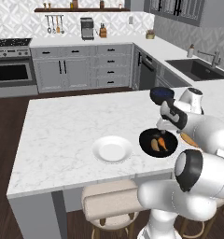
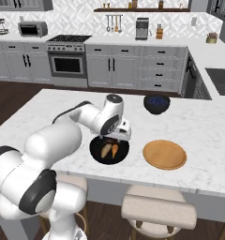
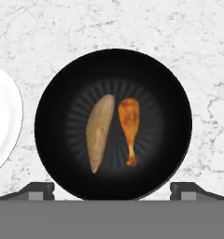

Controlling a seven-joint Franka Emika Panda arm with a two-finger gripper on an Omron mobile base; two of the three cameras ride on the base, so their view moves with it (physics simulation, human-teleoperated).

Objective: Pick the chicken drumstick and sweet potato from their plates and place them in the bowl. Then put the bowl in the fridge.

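Observation:
The glossy black bowl point(image 3: 58, 107) sits on the marble island near its front edge, also seen as the bowl point(image 1: 144, 140) and the bowl point(image 2: 94, 150). Inside it lie the sweet potato point(image 3: 100, 133) and the chicken drumstick point(image 3: 129, 123) side by side, bone end toward the hand. My gripper point(image 3: 113, 189) hovers straight above the bowl, open, fingers spread wide and holding nothing; from the base views the gripper point(image 1: 163, 128) point(image 2: 115, 138) hangs just over the bowl's rim. The white plate point(image 1: 112, 149) and the orange-tan plate point(image 2: 164, 154) flank the bowl, both bare. The fridge is out of view.
A small dark blue bowl point(image 2: 156, 103) stands further back on the island. Stools point(image 2: 159, 211) line the front edge. A sink point(image 1: 198, 69) is set in the counter at right, and a stove point(image 2: 67, 58) stands at the back wall.

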